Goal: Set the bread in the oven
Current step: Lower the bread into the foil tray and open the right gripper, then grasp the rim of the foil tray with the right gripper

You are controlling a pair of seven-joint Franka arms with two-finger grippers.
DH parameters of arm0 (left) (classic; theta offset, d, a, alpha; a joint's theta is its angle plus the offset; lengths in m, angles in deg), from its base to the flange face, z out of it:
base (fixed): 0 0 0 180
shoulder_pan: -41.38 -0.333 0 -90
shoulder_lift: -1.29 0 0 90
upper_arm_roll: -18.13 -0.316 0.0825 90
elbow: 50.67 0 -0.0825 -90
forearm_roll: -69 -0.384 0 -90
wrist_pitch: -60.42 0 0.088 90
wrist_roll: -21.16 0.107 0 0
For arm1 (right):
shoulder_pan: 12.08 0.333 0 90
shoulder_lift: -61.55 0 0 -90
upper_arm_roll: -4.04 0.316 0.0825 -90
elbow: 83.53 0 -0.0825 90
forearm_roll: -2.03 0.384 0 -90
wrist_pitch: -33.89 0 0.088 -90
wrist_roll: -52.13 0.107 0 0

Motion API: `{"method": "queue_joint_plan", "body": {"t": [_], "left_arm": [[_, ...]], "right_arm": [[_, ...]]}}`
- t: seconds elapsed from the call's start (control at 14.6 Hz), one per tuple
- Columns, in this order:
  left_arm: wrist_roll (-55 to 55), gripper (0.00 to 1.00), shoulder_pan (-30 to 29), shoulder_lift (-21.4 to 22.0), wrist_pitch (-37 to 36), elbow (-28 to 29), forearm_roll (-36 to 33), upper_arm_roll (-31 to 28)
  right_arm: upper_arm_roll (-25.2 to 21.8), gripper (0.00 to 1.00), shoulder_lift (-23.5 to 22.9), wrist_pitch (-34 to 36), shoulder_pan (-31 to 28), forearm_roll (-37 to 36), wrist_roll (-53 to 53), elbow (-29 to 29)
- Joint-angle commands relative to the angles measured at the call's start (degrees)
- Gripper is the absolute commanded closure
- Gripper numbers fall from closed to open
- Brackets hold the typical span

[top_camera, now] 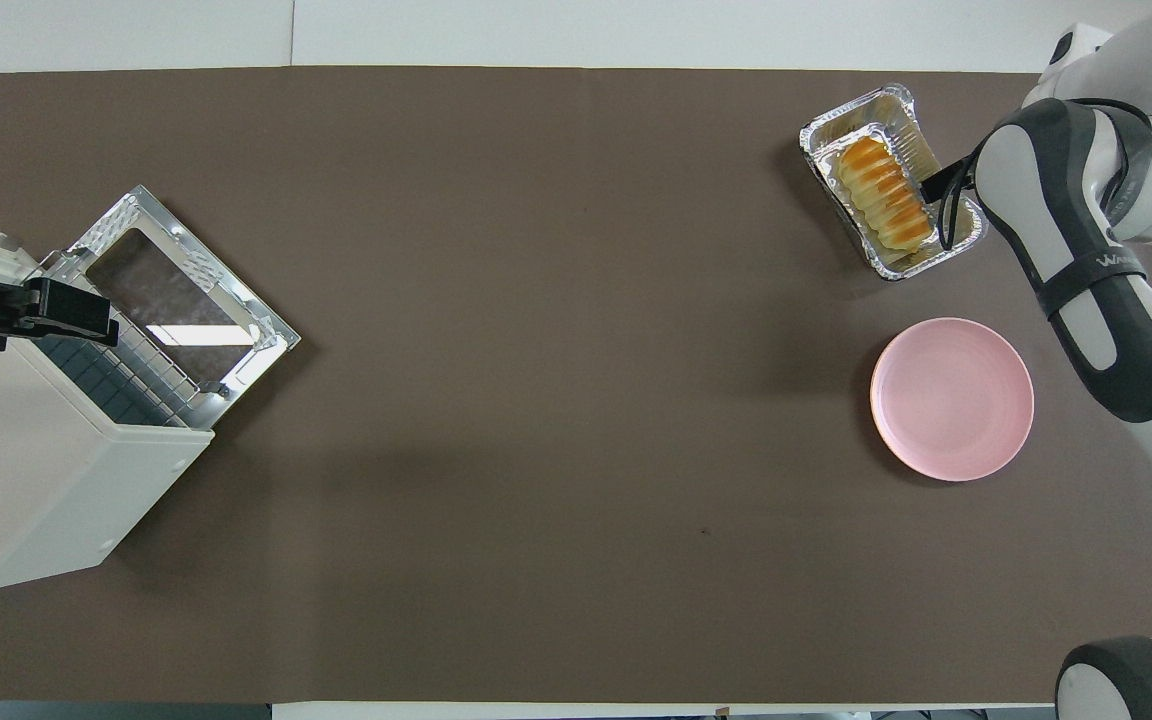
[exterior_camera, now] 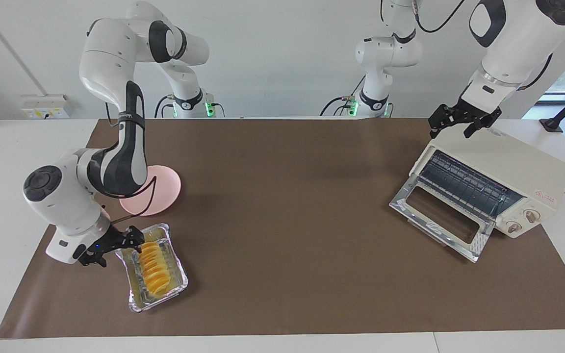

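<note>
At lower left of the facing view, the right gripper (exterior_camera: pixel 115 247), fingers spread, hangs beside the bread (exterior_camera: pixel 154 269) in its foil tray (exterior_camera: pixel 135 299). At upper right, the left gripper (exterior_camera: pixel 459 125), fingers apart, hovers above the oven (exterior_camera: pixel 537 179), door down.

Two glossy white arms with rounded casings and dark grey-black joint bands and end caps. Right arm's forearm has a long black inlay with small white lettering and a black strap across it; a thin black cable loops from it down to the wrist. A small black oval shows on that wrist block. Black metal right claw (exterior_camera: pixel 115 247) on a white wrist; black linkage left claw (exterior_camera: pixel 464 121) under a silver-grey ring. Green lights glow at both bases, where black cables trail.
</note>
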Motion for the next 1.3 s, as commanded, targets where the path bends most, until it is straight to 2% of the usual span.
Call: {"method": "queue_joint_plan", "body": {"t": [0.0,0.07,0.27,0.34,0.55,0.82,1.1,1.23], "left_arm": [[-0.3,0.0,0.1,0.2,-0.2,-0.2,-0.4,-0.2],[-0.3,0.0,0.1,0.2,-0.2,-0.2,-0.4,-0.2],[-0.3,0.0,0.1,0.2,-0.2,-0.2,-0.4,-0.2],[-0.3,0.0,0.1,0.2,-0.2,-0.2,-0.4,-0.2],[-0.3,0.0,0.1,0.2,0.0,-0.2,-0.4,-0.2],[-0.9,0.0,0.0,0.2,0.4,-0.1,-0.4,-0.5],[-0.6,0.0,0.0,0.3,-0.1,0.1,-0.4,-0.5],[-0.9,0.0,0.0,0.5,0.0,0.2,-0.4,-0.5]], "right_arm": [[1.1,0.0,-3.1,1.0,-0.8,1.0,-3.1,-3.6],[2.2,0.0,-3.8,0.9,-1.7,1.0,-4.6,-3.9],[4.6,0.0,-7.9,5.3,-4.5,0.9,-7.9,-11.2],[4.6,0.0,-8.5,5.6,-4.5,0.9,-8.3,-11.9],[4.6,0.0,-8.7,5.1,-4.5,0.9,-8.8,-11.6],[4.5,0.05,-9.0,4.7,-4.4,0.9,-9.0,-10.9],[4.5,0.18,-9.1,4.8,-4.4,0.9,-9.3,-10.8],[4.6,0.31,-9.1,4.8,-4.5,0.8,-9.4,-10.8]]}}
